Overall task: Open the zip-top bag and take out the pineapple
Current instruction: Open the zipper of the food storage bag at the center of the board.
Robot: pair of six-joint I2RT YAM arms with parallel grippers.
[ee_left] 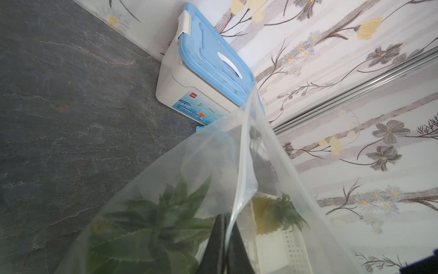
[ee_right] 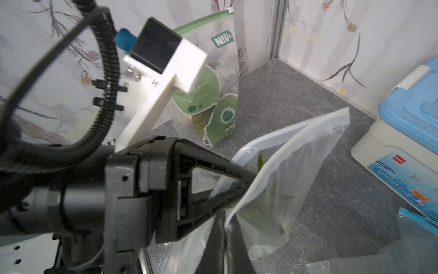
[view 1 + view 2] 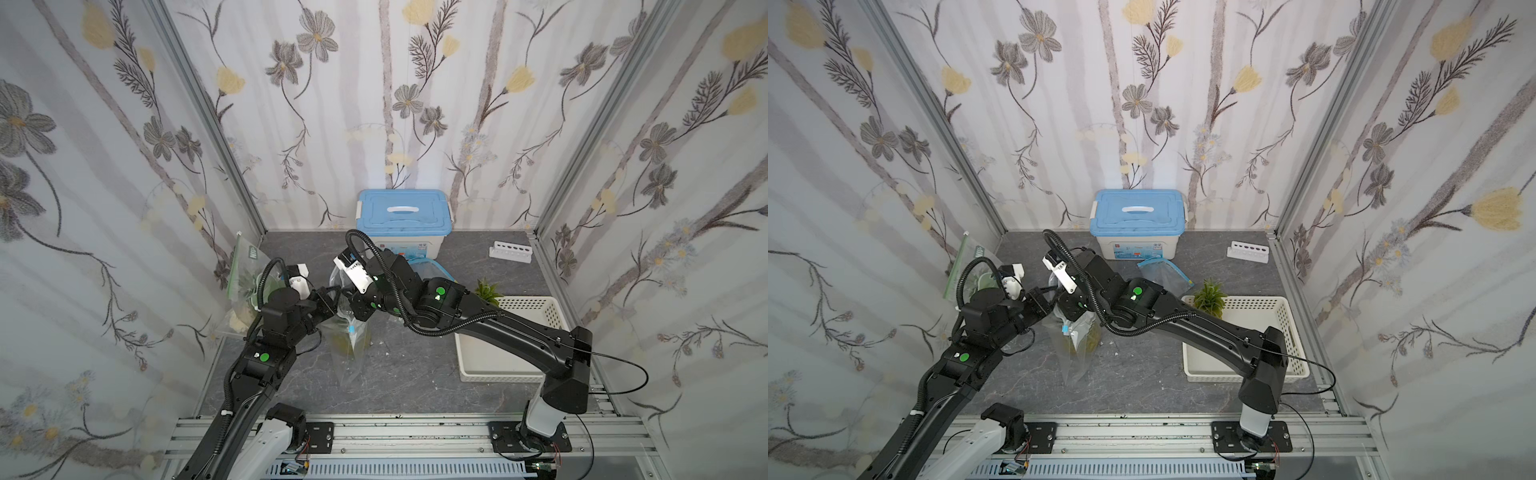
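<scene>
The left gripper (image 1: 227, 226) is clamping one lip of the zip-top bag (image 2: 296, 166), which is standing on the table below both jaws. The pineapple (image 1: 161, 227) is lying inside, leaves toward the mouth; the right gripper (image 2: 226, 227) is clamping the opposite lip.

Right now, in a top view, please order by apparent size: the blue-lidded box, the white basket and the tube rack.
1. white basket, partly behind the right arm
2. blue-lidded box, slightly smaller but farther, so unsure
3. tube rack, clearly smallest
</scene>
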